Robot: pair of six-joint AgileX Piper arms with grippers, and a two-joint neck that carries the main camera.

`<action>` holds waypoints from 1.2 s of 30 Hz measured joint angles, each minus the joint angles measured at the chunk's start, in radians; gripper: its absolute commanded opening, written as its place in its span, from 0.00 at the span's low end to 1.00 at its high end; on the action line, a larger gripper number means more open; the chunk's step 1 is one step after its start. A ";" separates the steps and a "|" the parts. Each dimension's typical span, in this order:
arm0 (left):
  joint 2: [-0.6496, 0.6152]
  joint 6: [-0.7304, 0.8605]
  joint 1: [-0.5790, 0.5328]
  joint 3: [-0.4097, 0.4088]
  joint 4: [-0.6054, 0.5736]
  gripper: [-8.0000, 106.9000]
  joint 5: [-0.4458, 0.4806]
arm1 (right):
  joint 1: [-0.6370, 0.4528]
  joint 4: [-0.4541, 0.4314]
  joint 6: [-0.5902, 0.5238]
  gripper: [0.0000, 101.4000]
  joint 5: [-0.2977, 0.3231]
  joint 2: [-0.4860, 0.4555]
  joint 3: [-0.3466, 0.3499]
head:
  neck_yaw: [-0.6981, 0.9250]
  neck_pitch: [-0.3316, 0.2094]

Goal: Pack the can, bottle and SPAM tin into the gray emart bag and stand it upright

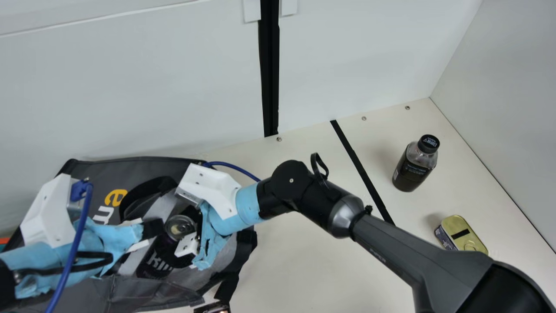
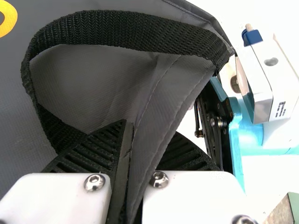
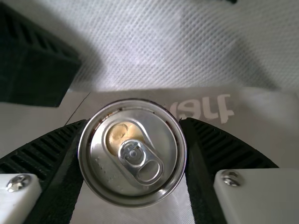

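Here, the right gripper (image 3: 135, 123) is pinching the can (image 3: 133, 153) at the open mouth of the gray bag (image 1: 93, 174), its long axis running along the jaws' reach; the left gripper (image 2: 149, 130) is pinching the bag's edge.

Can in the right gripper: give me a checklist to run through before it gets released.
- Can held between the right gripper's fingers: ok
- Bag fabric pinched by the left gripper: ok
- Can lined up with the bag's opening: ok
- Can's base resting on the bag's bottom: cannot tell
- Bottle packed: not ok, on the table
- SPAM tin packed: not ok, on the table
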 measured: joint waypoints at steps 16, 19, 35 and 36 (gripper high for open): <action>0.000 0.000 0.000 0.000 0.000 0.00 0.000 | -0.021 -0.030 -0.005 0.94 -0.003 -0.081 0.064 | 0.000 0.000; 0.000 0.000 0.000 0.000 0.000 0.00 0.000 | -0.035 -0.040 -0.005 0.94 0.007 -0.106 0.077 | 0.000 0.000; 0.000 0.000 0.000 0.000 0.000 0.00 0.000 | -0.183 -0.085 -0.012 0.94 0.153 -0.261 0.126 | 0.000 0.000; 0.000 0.000 0.000 0.000 0.000 0.00 0.000 | -0.194 -0.085 -0.013 0.94 0.164 -0.268 0.126 | 0.000 0.000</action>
